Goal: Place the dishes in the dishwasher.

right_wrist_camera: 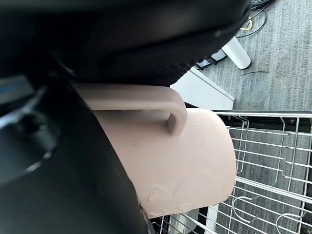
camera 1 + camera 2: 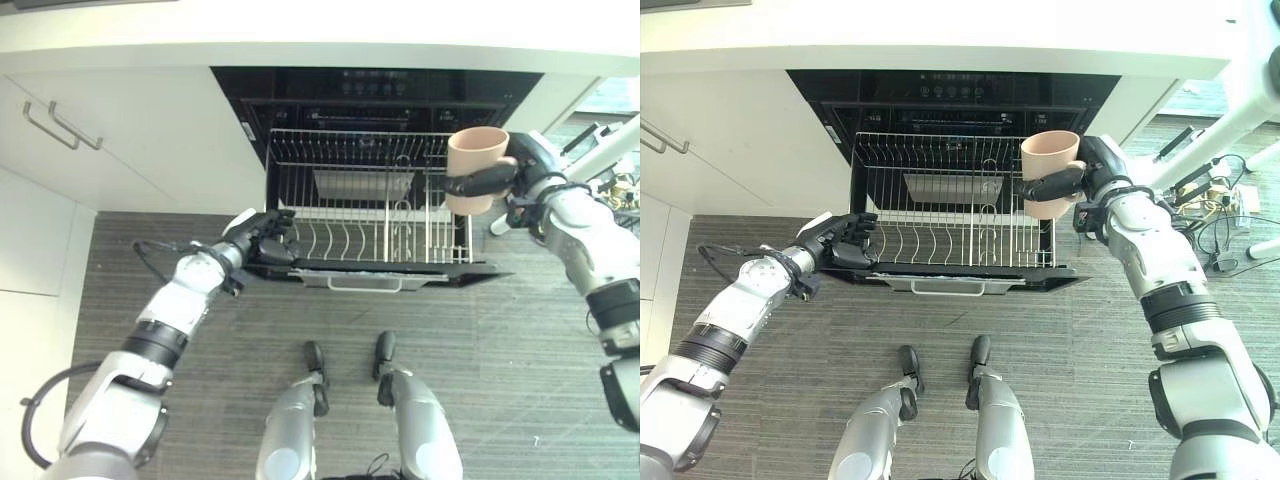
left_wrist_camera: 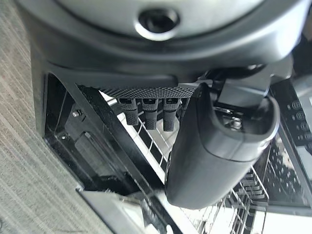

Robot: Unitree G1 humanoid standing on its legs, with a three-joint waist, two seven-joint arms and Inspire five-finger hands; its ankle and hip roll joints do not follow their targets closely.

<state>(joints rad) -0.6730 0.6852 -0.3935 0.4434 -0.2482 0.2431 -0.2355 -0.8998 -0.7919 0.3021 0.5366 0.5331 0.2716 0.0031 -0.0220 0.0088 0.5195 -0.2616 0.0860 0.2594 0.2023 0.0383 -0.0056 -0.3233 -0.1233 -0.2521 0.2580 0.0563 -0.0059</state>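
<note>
Left hand: left hand sits at the near left corner of the pulled-out dishwasher rack, fingers spread over the dark frame edge; whether it truly grips that edge I cannot tell.
Right hand: right hand is clamped on a beige mug, thumb across its side, held upright above the rack's right side and clear of the wires.
Rack: wire tines look bare; one grey rectangular tray-like piece lies toward the far middle.
Dishwasher: door is down and the rack drawn out, under a white countertop.
Progress: early, as I judge it: appliance opened, first mug carried over but not yet set down.
Remaining: lower and release the mug among the tines; any other dishes to follow.
View differences: right wrist view shows the mug's handle by the palm, partly hidden from the head views; left wrist view shows the fingertips over the rack's wires.
</note>
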